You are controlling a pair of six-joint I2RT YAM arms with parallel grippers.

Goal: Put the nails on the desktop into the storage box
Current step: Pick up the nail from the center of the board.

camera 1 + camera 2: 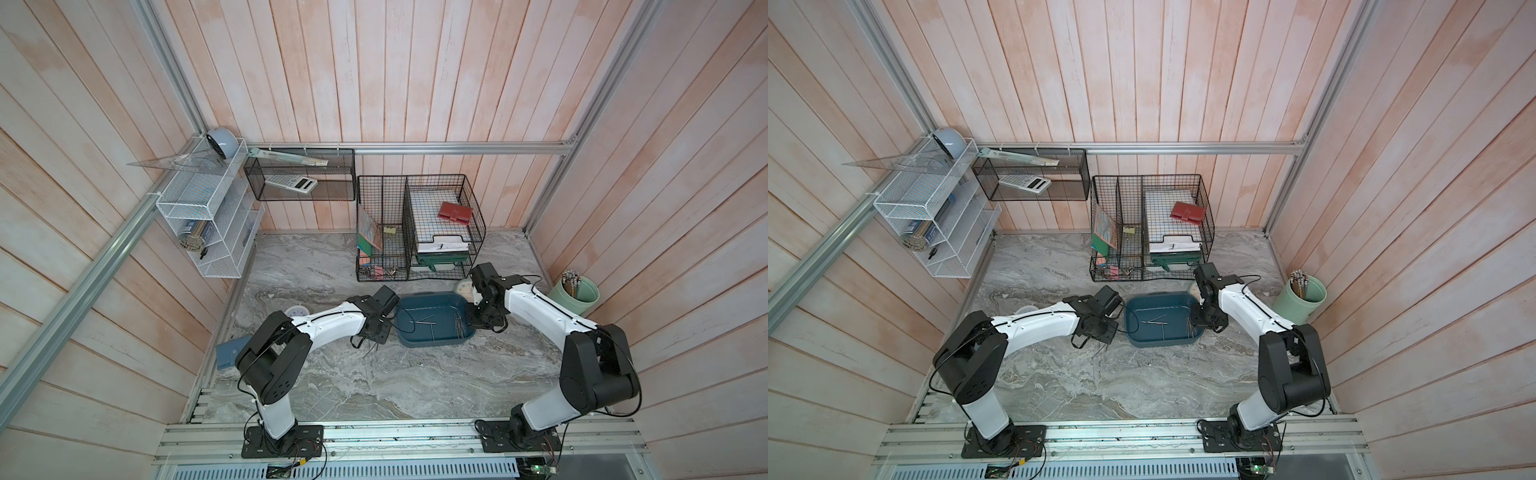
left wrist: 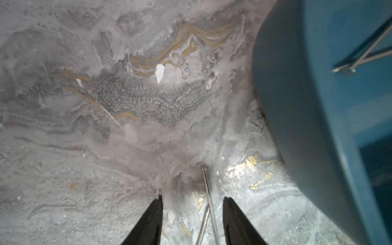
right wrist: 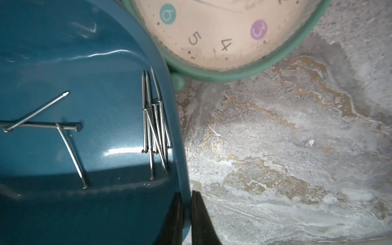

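Nails point(image 2: 206, 188), two, lie inside my left gripper point(image 2: 193, 197), jaws apart; I should close low on the surface point(image 2: 106, 148) while the right gripper point(image 3: 186, 193) clamps the box point(image 3: 84, 63) rim.

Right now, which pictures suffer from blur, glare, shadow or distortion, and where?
Left wrist view: the storage box wall is soft, too close to the lens; the nails on the desktop are fairly sharp. Right wrist view: white glare streaks on the box floor beside the bundle of nails, one end in shadow. Both top views: even light, wooden walls bowed by the wide lens.
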